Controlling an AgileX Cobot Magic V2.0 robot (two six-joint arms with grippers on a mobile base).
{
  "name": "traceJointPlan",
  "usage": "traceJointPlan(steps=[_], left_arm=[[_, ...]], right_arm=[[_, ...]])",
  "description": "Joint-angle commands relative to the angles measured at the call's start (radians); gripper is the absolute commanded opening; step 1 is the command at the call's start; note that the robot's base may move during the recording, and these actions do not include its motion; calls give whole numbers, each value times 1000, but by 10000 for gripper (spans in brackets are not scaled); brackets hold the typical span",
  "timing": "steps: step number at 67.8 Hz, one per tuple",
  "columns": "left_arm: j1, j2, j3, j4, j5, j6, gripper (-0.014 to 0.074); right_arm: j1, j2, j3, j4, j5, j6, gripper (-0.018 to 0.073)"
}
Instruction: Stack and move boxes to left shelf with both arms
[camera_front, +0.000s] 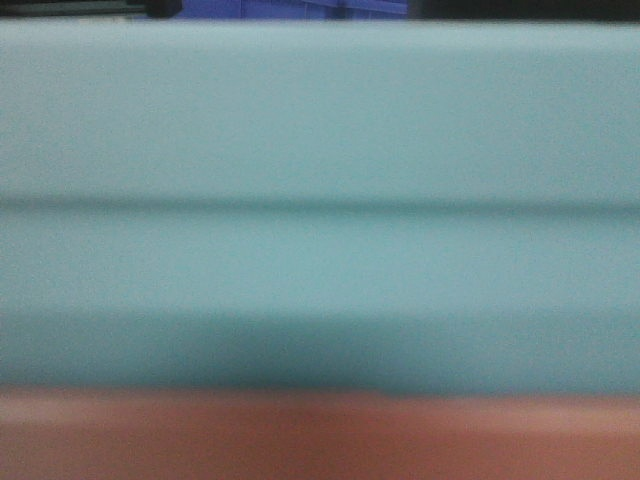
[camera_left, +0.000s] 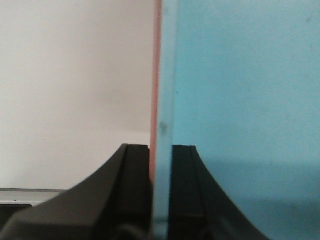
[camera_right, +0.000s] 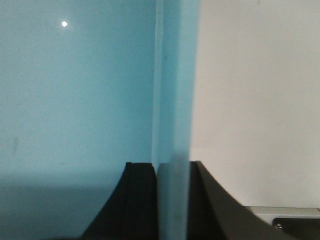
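Sky-blue plastic fills nearly the whole front view: the long wall of the light blue tub, blurred by closeness, with a shallow horizontal ridge across its middle. Directly beneath the light blue tub, touching it, runs the rim of the pink tub, so the blue one sits stacked on or in it. Above the light blue tub's top edge a sliver of a dark blue bin shows behind. At the tub's left end the left gripper is narrow, its black fingers pinching the blue end wall together with a thin pink edge pressed against its outside. At the tub's right end the right gripper is likewise closed down on the blue wall, one finger inside and one outside. Outside each end lies a pale plain surface.
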Motion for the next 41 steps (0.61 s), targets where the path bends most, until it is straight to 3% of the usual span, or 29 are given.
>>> traceJointPlan(steps=[1,41], left_arm=[[-18,-38,-40,-33,75,-14,-12],[-18,-38,-40,-33,75,-14,-12]], right_arm=[[10,-29,-33,24,-64,1,56],[10,-29,-33,24,-64,1,56]])
